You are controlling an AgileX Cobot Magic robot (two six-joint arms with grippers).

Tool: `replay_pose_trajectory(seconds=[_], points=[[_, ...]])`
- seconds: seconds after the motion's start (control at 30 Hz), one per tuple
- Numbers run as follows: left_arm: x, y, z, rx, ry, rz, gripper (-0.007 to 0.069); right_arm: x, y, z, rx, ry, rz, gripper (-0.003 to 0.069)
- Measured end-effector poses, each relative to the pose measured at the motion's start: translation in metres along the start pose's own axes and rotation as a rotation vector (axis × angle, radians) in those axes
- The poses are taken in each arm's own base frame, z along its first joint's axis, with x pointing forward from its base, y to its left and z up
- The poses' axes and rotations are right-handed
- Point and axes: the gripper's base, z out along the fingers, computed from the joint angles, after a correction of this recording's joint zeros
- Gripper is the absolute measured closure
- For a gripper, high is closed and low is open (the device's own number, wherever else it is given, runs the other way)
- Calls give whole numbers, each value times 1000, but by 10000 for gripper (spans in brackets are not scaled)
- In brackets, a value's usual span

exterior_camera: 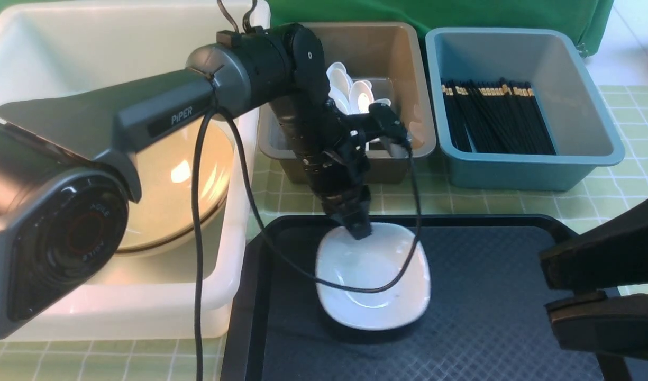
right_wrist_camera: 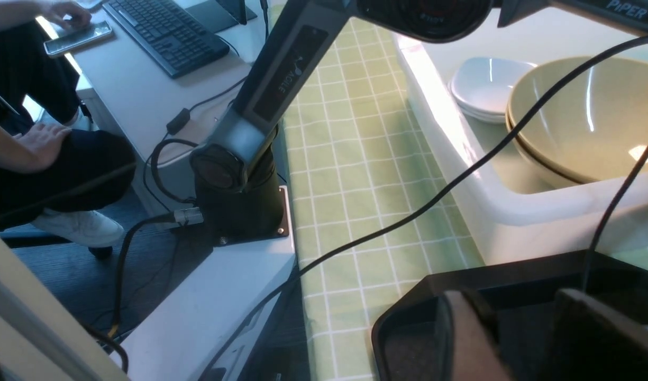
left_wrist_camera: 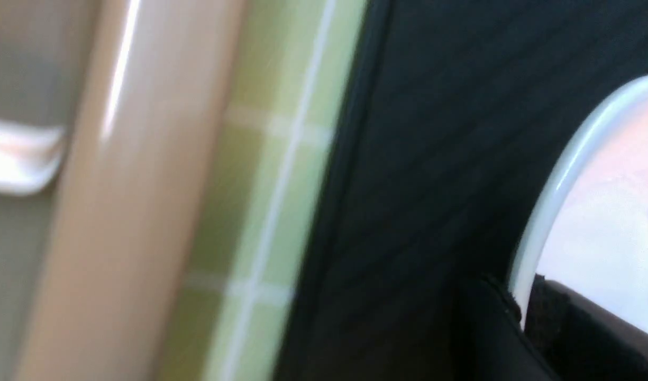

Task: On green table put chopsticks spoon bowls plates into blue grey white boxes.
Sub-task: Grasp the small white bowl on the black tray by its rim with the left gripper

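Left end effector (exterior_camera: 358,228) grips, seemingly tightly, the far rim of the plate (exterior_camera: 371,280).

Rimmed rectangular plastic tubs: three. Large translucent white tub (exterior_camera: 91,53), brown-grey tub (exterior_camera: 392,58), dusty blue tub (exterior_camera: 514,53).
Black textured tray (exterior_camera: 487,296): one.
Wide shallow glossy tan bowls (right_wrist_camera: 593,143): two, nested, in white tub.
Small glossy white square dishes: one dish (exterior_camera: 355,264) on tray. Stack of dishes (right_wrist_camera: 485,87) beside bowls: two, possibly three, rims hard to separate.
Glossy white soup spoons (exterior_camera: 359,95): at least five scoops showing, pile partly hidden.
Thin black chopsticks with gold bands (exterior_camera: 493,121): dense row, packed too tight to count.
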Motion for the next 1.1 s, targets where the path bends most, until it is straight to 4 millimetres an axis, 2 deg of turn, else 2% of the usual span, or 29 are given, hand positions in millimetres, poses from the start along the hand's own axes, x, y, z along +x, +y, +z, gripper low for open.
replay_pose_trajectory(seconds=[0.27, 0.5, 0.7, 0.83, 0.97, 1.1], points=[[-4, -1, 7, 52, -43, -146, 608, 0, 0, 0, 0, 0, 0, 423], [4, 5, 24, 62, 3, -171, 597, 0, 0, 0, 2, 2, -1, 423], [6, 6, 25, 50, 21, -149, 524, 0, -1, 0, 8, -3, -1, 423], [8, 7, 31, 58, 34, -140, 403, 0, -2, 0, 18, 1, -6, 423], [8, 7, 32, 68, 30, -139, 330, 1, -2, 0, 26, 9, -10, 423], [4, 5, 33, 91, -8, -125, 320, 1, -2, 0, 27, 9, -10, 423]])
